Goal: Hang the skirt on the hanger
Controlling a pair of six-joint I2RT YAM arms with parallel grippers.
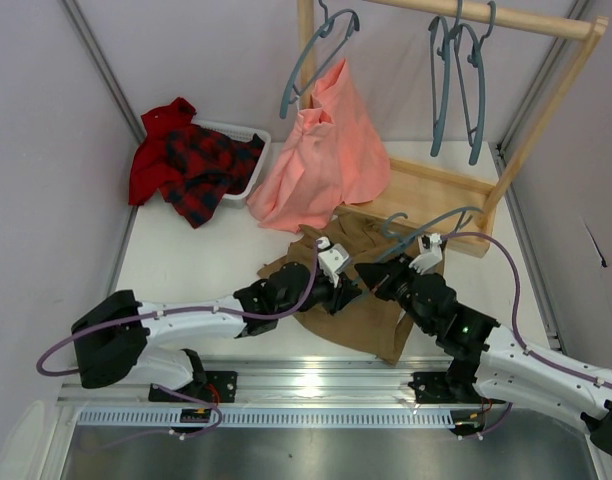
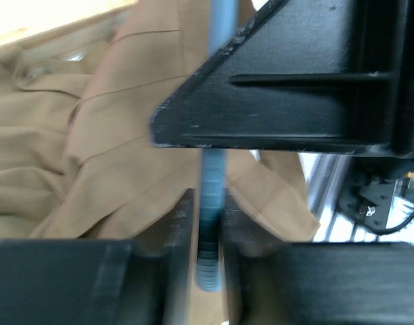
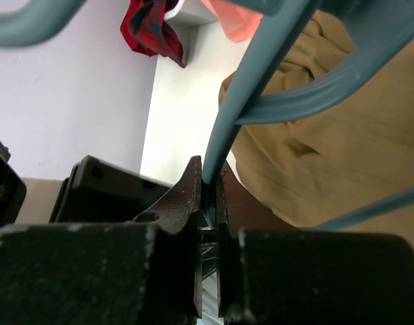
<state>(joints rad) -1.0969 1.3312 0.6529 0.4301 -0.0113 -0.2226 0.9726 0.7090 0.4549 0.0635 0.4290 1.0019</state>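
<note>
**Both grippers meeting at the hanger over the skirt**

The skirt [image 1: 371, 325] is lying rumpled on the table [image 1: 186, 260], near the front edge and between the two arms. The hanger [image 1: 436, 228] is being held up above its upper part, hook pointing toward the wooden rack [image 1: 546, 100].

The right gripper [image 3: 208, 189] is pinching one thin bar of the hanger. Its jaws are pressing tight on both sides of the bar, with no gap showing in the right wrist view.

The left gripper [image 2: 208, 230] is reaching in from the left and meeting the right one tip to tip above the cloth. In the left wrist view a hanger bar is running straight down between its fingers [image 2: 180, 237], which are standing close on either side. That view is too blurred to tell whether they are actually squeezing the bar or only flanking it. Tan cloth is spreading out beneath.

Behind the skirt, a pink garment [image 1: 321, 165] is hanging from the rack on another hanger. A red plaid garment [image 1: 191, 165] is spilling over a white basket [image 1: 241, 130] at the back left. More hangers [image 1: 456, 80] are dangling from the rack's rod.
</note>
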